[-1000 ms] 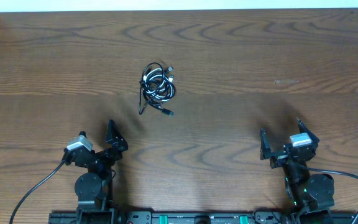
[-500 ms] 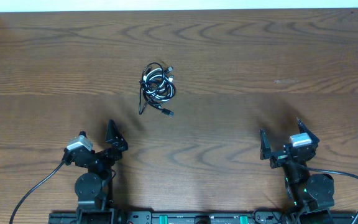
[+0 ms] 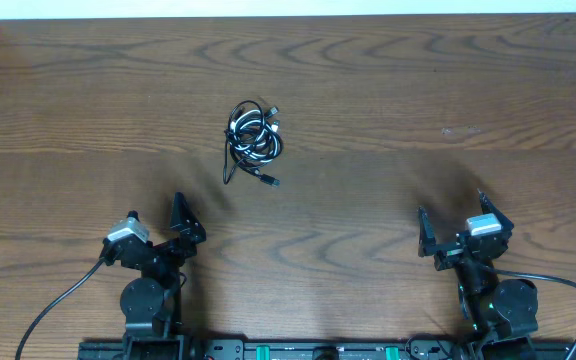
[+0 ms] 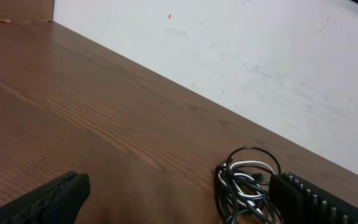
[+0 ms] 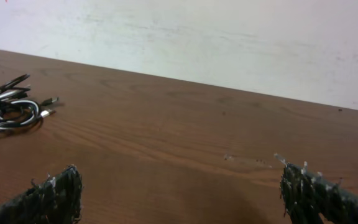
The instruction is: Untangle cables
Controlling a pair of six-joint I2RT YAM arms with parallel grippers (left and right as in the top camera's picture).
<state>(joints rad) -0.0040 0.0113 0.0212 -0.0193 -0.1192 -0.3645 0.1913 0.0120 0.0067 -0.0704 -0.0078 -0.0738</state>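
The cables (image 3: 253, 140) lie in one tangled bundle of black cords and one white cord on the wooden table (image 3: 368, 120), left of centre and toward the back. My left gripper (image 3: 156, 212) rests near the front edge, below and left of the bundle, open and empty. My right gripper (image 3: 453, 212) sits at the front right, far from the bundle, also open and empty. In the left wrist view the cables (image 4: 244, 186) lie ahead, partly hidden by the right finger of the gripper (image 4: 185, 199). In the right wrist view the cables (image 5: 11, 109) show at the far left, well away from the gripper (image 5: 182, 190).
A white wall (image 4: 260, 68) runs along the table's back edge. Thick black wires (image 3: 53, 310) trail from the grippers toward the front. A faint pale scuff (image 3: 460, 130) marks the wood at the right.
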